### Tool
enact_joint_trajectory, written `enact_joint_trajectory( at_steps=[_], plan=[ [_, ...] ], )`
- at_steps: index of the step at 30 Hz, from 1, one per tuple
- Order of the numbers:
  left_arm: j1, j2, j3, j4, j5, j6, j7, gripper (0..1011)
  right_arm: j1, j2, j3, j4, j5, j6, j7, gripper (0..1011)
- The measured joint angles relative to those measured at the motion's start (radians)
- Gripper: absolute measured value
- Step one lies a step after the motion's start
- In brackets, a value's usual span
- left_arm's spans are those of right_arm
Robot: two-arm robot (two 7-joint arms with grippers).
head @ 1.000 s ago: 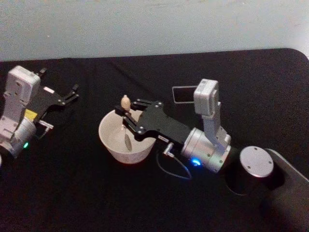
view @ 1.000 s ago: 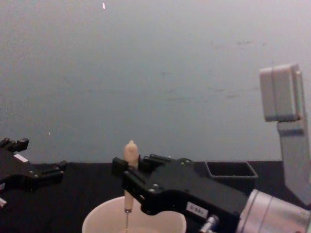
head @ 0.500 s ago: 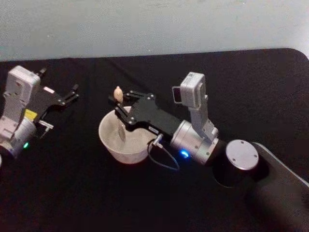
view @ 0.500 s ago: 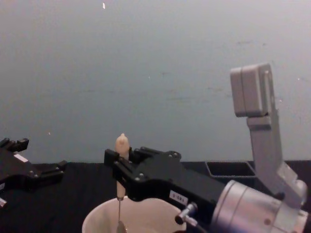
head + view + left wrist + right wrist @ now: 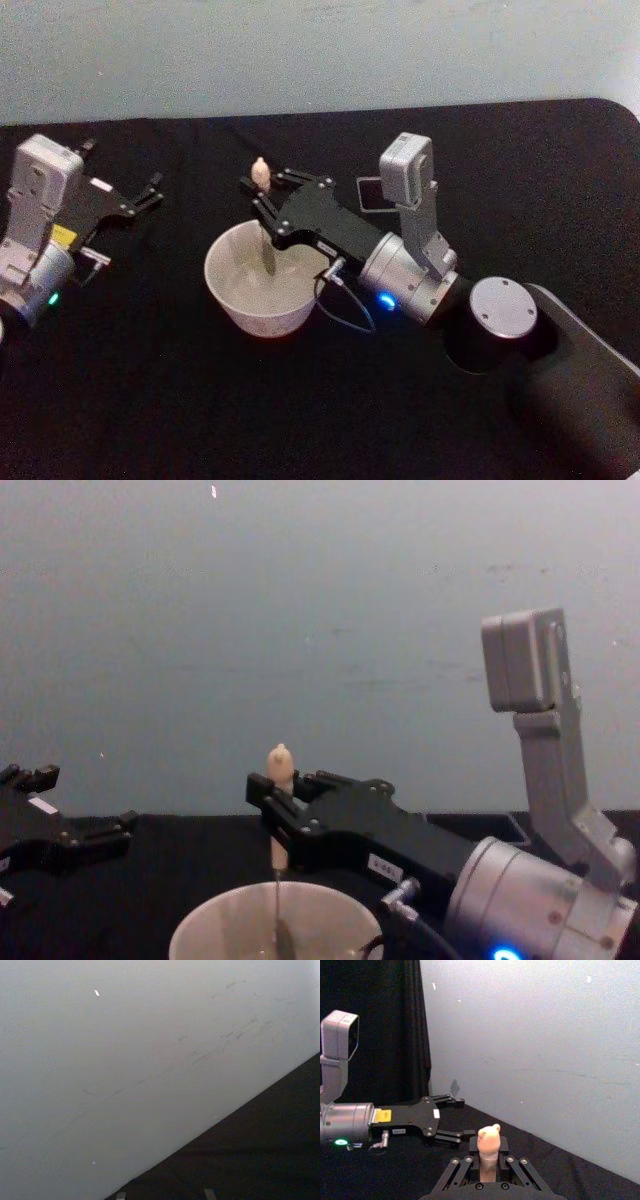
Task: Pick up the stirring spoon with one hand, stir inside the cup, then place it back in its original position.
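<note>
One hand does the work: the right hand [image 5: 270, 200] is clamped on the stirring spoon [image 5: 260, 171], pinching it just under the peach handle tip. The thin shaft hangs near upright beneath the fingers, and the bowl reaches down inside the cup [image 5: 235, 295]. We judge this high grip deliberate, since it keeps the fingers above the rim while the bowl sweeps the interior. The cup stands directly below the fingertips on the black surface [image 5: 150, 400]. We cannot tell whether the bowl touches the cup's floor. The dark holder box [image 5: 366, 196] lies behind the hand, beside its wrist on the side away from the cup, which gives a short return path. We judge stirring to be the step in hand, with the return to the holder not yet done. The left hand [image 5: 124, 168] rests well apart from the working hand, fingers spread wide and holding nothing.
</note>
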Motion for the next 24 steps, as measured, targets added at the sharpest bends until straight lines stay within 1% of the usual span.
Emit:
enact_joint_trajectory(
  at_steps=[8,13,21,24],
  plan=[
    [0.0,0.0,0.0,0.0,0.0,0.0,0.0,1001,-0.014,0.014,0.014,-0.02,-0.001,0.005,0.004,214],
    [0.0,0.0,0.0,0.0,0.0,0.0,0.0,1001,-0.029,0.029,0.021,-0.048,0.008,0.017,0.011,214],
    [0.0,0.0,0.0,0.0,0.0,0.0,0.0,1001,-0.07,0.067,0.031,-0.111,0.034,0.043,0.023,214],
    [0.0,0.0,0.0,0.0,0.0,0.0,0.0,1001,-0.079,0.076,0.031,-0.123,0.038,0.047,0.027,214]
  ],
)
